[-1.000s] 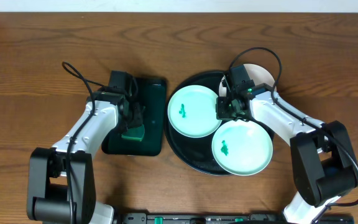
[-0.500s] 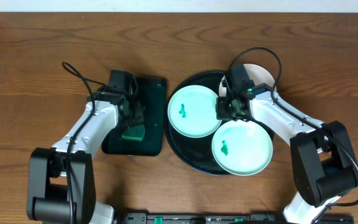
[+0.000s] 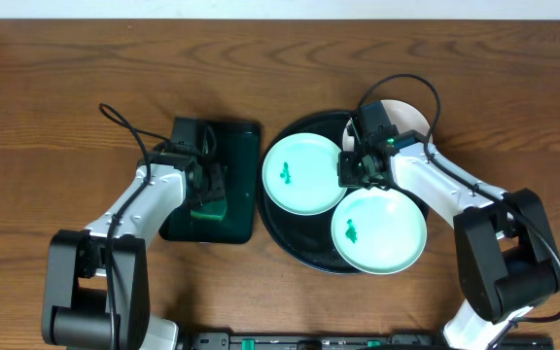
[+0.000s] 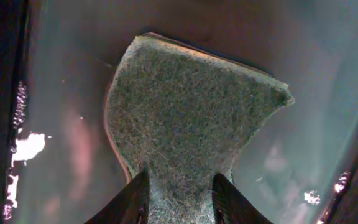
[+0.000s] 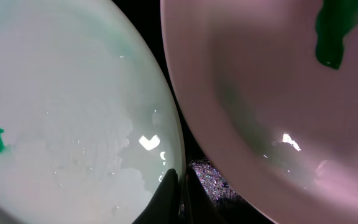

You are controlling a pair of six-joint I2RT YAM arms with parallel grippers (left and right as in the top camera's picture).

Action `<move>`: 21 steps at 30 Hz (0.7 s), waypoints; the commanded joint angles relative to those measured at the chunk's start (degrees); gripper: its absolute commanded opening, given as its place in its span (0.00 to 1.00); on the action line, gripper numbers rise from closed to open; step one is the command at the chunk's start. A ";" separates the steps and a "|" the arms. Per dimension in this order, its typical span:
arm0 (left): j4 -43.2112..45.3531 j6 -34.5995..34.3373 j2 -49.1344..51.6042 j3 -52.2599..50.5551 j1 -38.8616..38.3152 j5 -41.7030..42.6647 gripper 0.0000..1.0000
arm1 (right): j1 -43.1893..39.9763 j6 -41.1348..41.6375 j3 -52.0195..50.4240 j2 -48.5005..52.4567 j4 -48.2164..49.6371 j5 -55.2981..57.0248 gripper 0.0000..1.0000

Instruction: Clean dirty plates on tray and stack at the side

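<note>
- The brown wooden desk carries two trays side by side: the round black tray, and a rectangular dark green tray at its 9 o'clock.
- Over the last second only the left arm has moved. Its wrist has crept a little toward 6 o'clock above the green tray, and the green scouring pad went with it.
- The left gripper pinches the pad by its narrow end. The rest fans out over the tray's wet, shiny floor — we judge it is being wetted or lifted, not yet used.
- The right arm has not stirred. The right gripper is pressed together and holds nothing, its tips in the dark gap between the two mint plates.
- On the black tray nothing has shifted:
  - one mint plate lies at 9 o'clock, its green smear intact;
  - the second mint plate lies at 5 o'clock, overhanging the rim, with its own smear;
  - the white plate lies at 1 o'clock, half hidden by the right arm.
- For the task this means little progress — no plate wiped, none stacked at the side. The pad must cross toward 3 o'clock first.
</note>
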 commanded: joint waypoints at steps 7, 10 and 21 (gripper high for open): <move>0.68 -0.07 -0.44 -1.25 -0.13 0.98 0.34 | 0.72 0.04 -0.37 0.39 -0.02 0.57 0.03; 0.66 -0.07 -0.44 -1.25 -0.13 0.98 0.34 | 0.72 0.04 -0.37 0.39 -0.02 0.57 0.03; 0.68 -0.07 -0.44 -2.03 -0.13 0.98 0.38 | 0.72 0.04 -0.37 0.39 0.00 0.59 0.03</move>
